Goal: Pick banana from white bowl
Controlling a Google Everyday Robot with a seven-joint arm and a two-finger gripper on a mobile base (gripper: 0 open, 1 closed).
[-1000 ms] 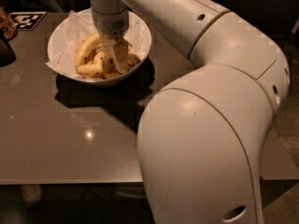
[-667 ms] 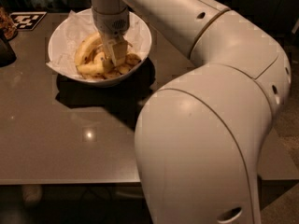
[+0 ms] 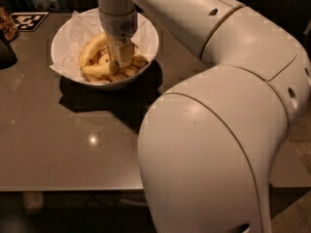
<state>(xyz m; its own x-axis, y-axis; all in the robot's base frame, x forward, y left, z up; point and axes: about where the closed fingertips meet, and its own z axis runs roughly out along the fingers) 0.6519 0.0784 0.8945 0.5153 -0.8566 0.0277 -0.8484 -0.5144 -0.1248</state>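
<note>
The white bowl [image 3: 147, 29] stands at the back left of the table, lined with crumpled white paper. Several yellow bananas lie in it. The long slim banana [image 3: 97, 71] lies across the front of the bowl. A thicker arched banana [image 3: 90, 49] lies behind it on the left. My gripper [image 3: 119, 61] reaches straight down into the bowl and sits at the right end of the slim banana, touching or very close to it. The arm's wrist hides the middle of the bowl.
The grey-brown table [image 3: 58, 144] runs to a front edge near the bottom. A black-and-white marker tag [image 3: 30, 20] lies at the back left, next to a dark object [image 3: 6, 52] at the left edge. My arm's large white body [image 3: 218, 144] fills the right side.
</note>
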